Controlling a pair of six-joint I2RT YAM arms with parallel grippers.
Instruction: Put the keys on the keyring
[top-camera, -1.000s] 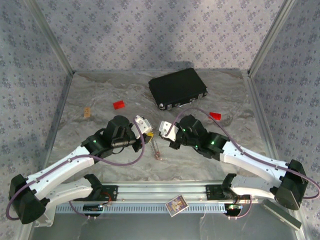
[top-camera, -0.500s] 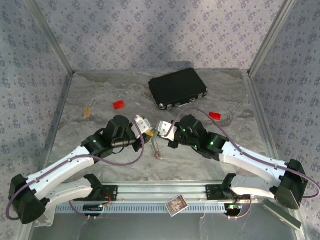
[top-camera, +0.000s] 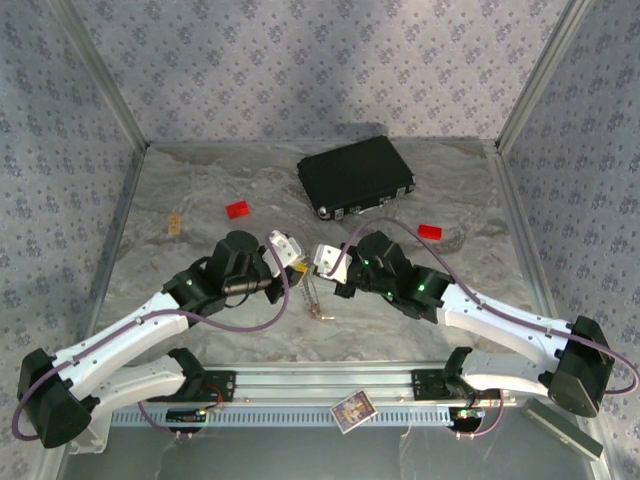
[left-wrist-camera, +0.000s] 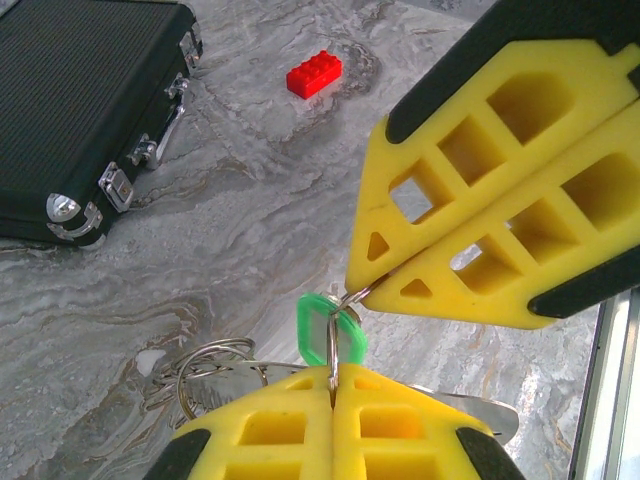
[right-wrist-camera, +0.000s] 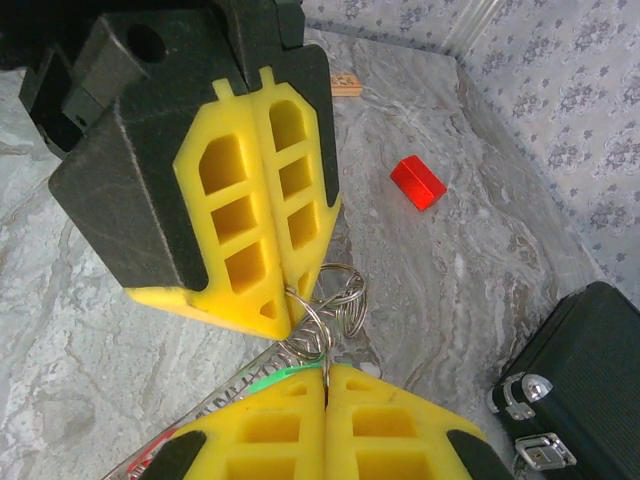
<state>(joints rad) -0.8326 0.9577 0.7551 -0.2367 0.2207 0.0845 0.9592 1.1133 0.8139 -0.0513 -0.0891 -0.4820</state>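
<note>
My two grippers meet tip to tip over the middle of the table, the left gripper (top-camera: 297, 267) and the right gripper (top-camera: 314, 268) both shut. In the left wrist view my left gripper (left-wrist-camera: 333, 372) pinches a thin wire loop of the keyring (left-wrist-camera: 333, 345), which runs across the bright green key (left-wrist-camera: 318, 330). The right gripper (left-wrist-camera: 353, 291) pinches a second loop, linked with the first, from above. In the right wrist view my right gripper (right-wrist-camera: 325, 368) grips the wire, and the left gripper (right-wrist-camera: 286, 308) clamps the coiled keyring (right-wrist-camera: 335, 295). A sliver of green key (right-wrist-camera: 275, 376) and a red tag (right-wrist-camera: 140, 463) lie below it.
A black case (top-camera: 355, 175) lies at the back centre. Red blocks sit at the left (top-camera: 238, 209) and right (top-camera: 430, 232), with a small tan block (top-camera: 175, 224) further left. A card (top-camera: 351, 409) rests on the front rail. Metal frame posts and patterned walls enclose the table.
The right gripper has edged slightly left, closer to the left gripper. Both stay shut and the left arm has hardly moved.
</note>
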